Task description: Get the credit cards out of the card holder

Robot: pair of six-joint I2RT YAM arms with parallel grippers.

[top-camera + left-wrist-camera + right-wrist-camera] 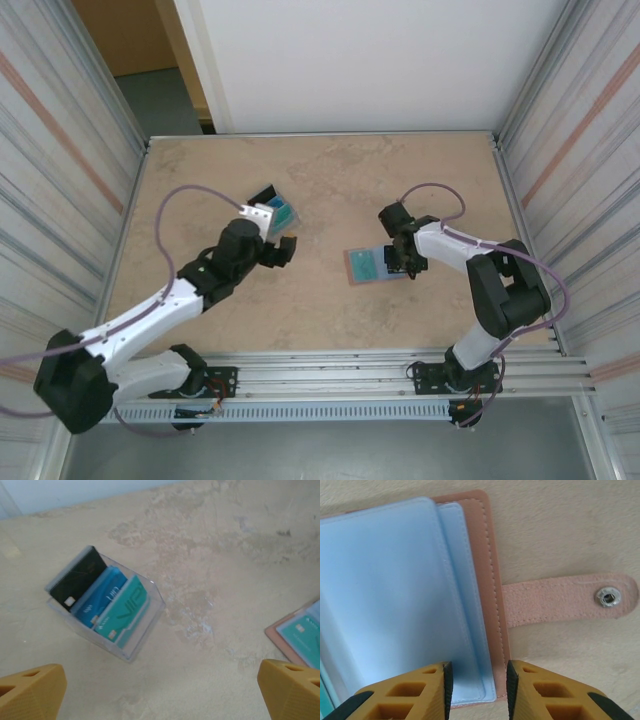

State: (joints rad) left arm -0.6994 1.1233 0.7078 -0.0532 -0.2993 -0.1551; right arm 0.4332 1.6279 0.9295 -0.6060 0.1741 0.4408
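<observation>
- Right wrist view: the right end effector (pixel 477 690) has its jaws standing narrow over the open holder (pixel 494 580). A corner of the blue-grey pocket leaves (pixel 385 580) and the pink rim lie in the gap. Whether it pinches them or only hovers, I cannot tell.
- The holder lies open and flat on the worktop (pixel 330 180), right of centre, with its long axis running side to side in the top view. Its snap tab (pixel 560 600) sticks straight out from the pink rim, flat on the worktop, beside this end effector.
- A teal card (pixel 301 632) sits face up in the holder's half nearer the left arm.
- The left end effector (pixel 160 700) is spread wide and empty. It is above a clear tray (pixel 156 602) where three cards (pixel 100 597) lean on edge, well apart from the holder.
- Judgement: the teal card looks light, stiff and slick, the pocket soft and snug, and the holder floppy and apt to slide. It is probably best to pin the holder and draw the card out by its exposed edge, along the pocket's opening.
</observation>
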